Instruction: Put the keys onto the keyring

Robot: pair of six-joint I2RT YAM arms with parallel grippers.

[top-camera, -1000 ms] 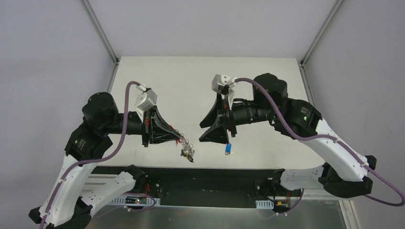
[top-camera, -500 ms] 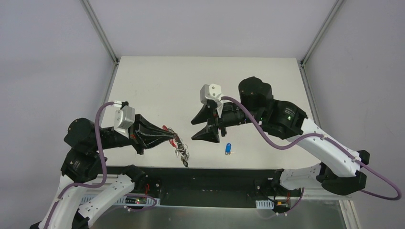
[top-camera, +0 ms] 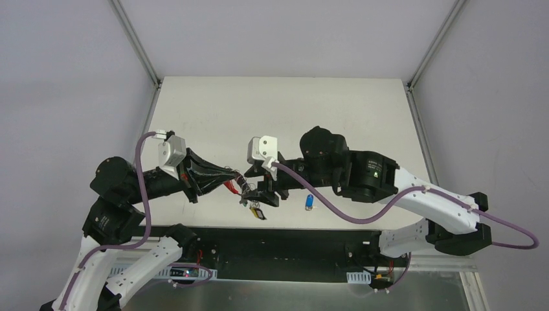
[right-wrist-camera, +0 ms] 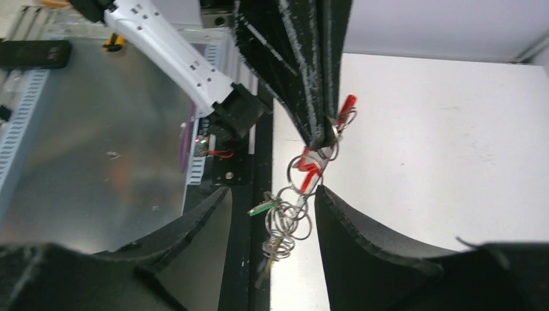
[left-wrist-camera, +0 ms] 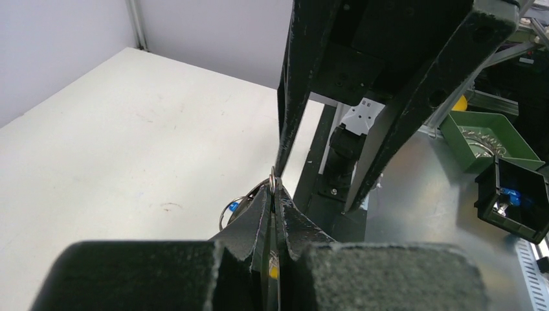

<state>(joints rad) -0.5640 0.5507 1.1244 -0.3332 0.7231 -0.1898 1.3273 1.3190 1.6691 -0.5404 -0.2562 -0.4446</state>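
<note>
My left gripper (top-camera: 234, 182) is shut on the keyring (top-camera: 241, 189) and holds it above the table's near edge. In the right wrist view the red clip (right-wrist-camera: 342, 111) and a chain of silver rings (right-wrist-camera: 289, 217) hang from its fingers (right-wrist-camera: 311, 78), with a yellow key (right-wrist-camera: 267, 256) and a green piece at the bottom. My right gripper (top-camera: 257, 188) is open, its jaws on either side of the hanging chain (right-wrist-camera: 272, 204). The blue key (top-camera: 310, 201) lies on the table to the right of both grippers. In the left wrist view a silver ring (left-wrist-camera: 272, 183) shows between the shut fingertips.
The white table (top-camera: 285, 116) ends at a black rail (top-camera: 291, 236) just below the grippers. Off the table in the left wrist view stand a green bin (left-wrist-camera: 492, 133) and a black box (left-wrist-camera: 518, 201).
My right gripper has moved left, away from the blue key, until its open jaws stand around the hanging chain. My left gripper has shifted slightly with the keyring.
</note>
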